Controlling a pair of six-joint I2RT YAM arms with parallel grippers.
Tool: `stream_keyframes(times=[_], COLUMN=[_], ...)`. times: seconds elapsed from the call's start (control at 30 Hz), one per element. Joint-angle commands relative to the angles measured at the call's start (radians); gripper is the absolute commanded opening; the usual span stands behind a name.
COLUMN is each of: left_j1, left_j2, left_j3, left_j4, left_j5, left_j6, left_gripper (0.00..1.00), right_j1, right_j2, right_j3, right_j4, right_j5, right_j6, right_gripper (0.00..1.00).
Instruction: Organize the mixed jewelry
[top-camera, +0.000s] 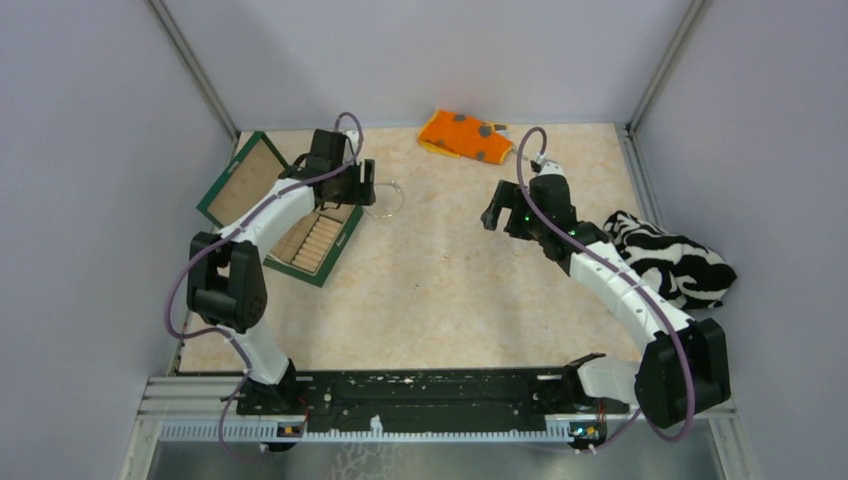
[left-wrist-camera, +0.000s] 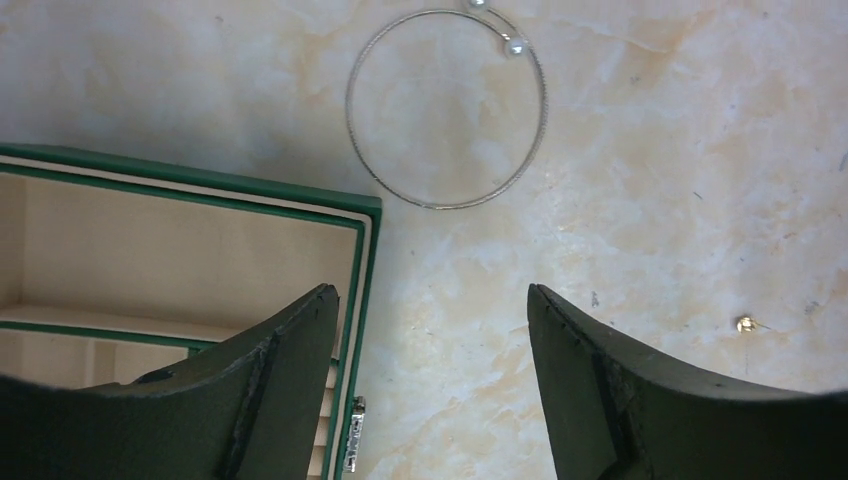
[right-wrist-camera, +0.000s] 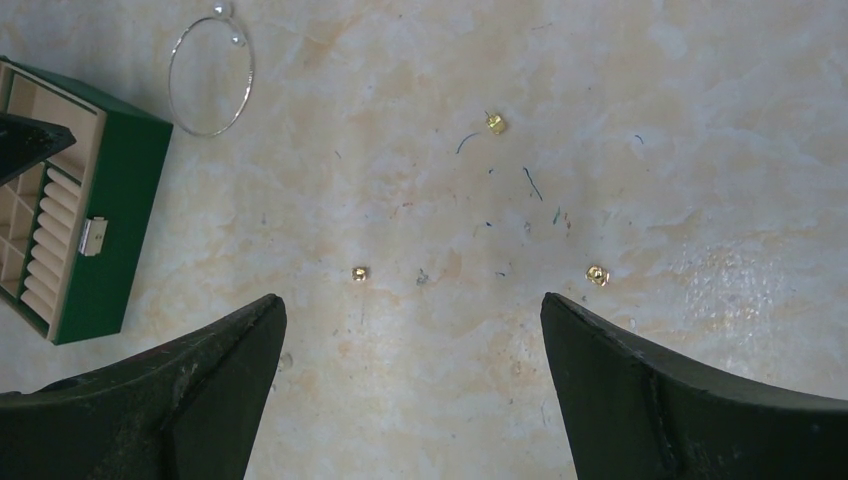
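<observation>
The open green jewellery box with cream lining (left-wrist-camera: 200, 190) sits at the left. Its visible compartments and ring rolls show no jewellery, so sorting seems barely begun. The left gripper (left-wrist-camera: 430, 292) hovers spread and empty over the box's corner. The thin silvery wire bangle (left-wrist-camera: 440, 206) lies on the marbled table (left-wrist-camera: 650, 200) just beyond it. The next move likely calls for descending and pinching that fine wire. Further right, three tiny gold pieces (right-wrist-camera: 359, 273) lie scattered beneath the wide-spread, empty right gripper (right-wrist-camera: 411, 298).

Bare tabletop is lying open between the arms.
The green jewelry box (left-wrist-camera: 366, 260) is blocking the left side, just beside the bangle (left-wrist-camera: 440, 207); gold studs (right-wrist-camera: 360, 273) are lying well apart mid-table; the orange cloth (top-camera: 463, 135) and striped cloth (top-camera: 670, 258) are crowding the far and right edges.
</observation>
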Motion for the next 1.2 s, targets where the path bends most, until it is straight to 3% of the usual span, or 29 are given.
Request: stream_keyframes(times=[0.0,0.2,0.4,0.7,0.97,1.17], left_j1=[-0.001,0.016,0.089,0.143,0.167,0.162], left_j2=[-0.02,-0.035,-0.061,-0.086,-0.222,-0.355], left_j3=[0.018,0.035,0.021,0.009,-0.017,-0.068], left_j4=[-0.038,-0.106,-0.137,-0.164,-0.134,-0.086], left_j5=[-0.152,-0.31,-0.355,-0.41,-0.34,-0.177], left_j6=[-0.05,-0.137,-0.219,-0.316,-0.311,-0.196], left_gripper=[0.75,0.71,0.64,0.62,0.67,0.71], right_j1=[0.001,0.001,0.001,0.001,0.001,0.037], right_j2=[-0.019,-0.017,-0.018,-0.015,-0.019,-0.022], right_j3=[0.002,0.0,-0.008,-0.009,0.021,0.102], right_j4=[0.021,0.02,0.021,0.018,-0.012,-0.091], right_j5=[-0.004,-0.004,-0.005,-0.005,0.004,0.12], right_j6=[0.008,0.003,0.0,-0.001,-0.017,-0.097], right_gripper=[0.97,0.97,0.97,0.97,0.97,0.95])
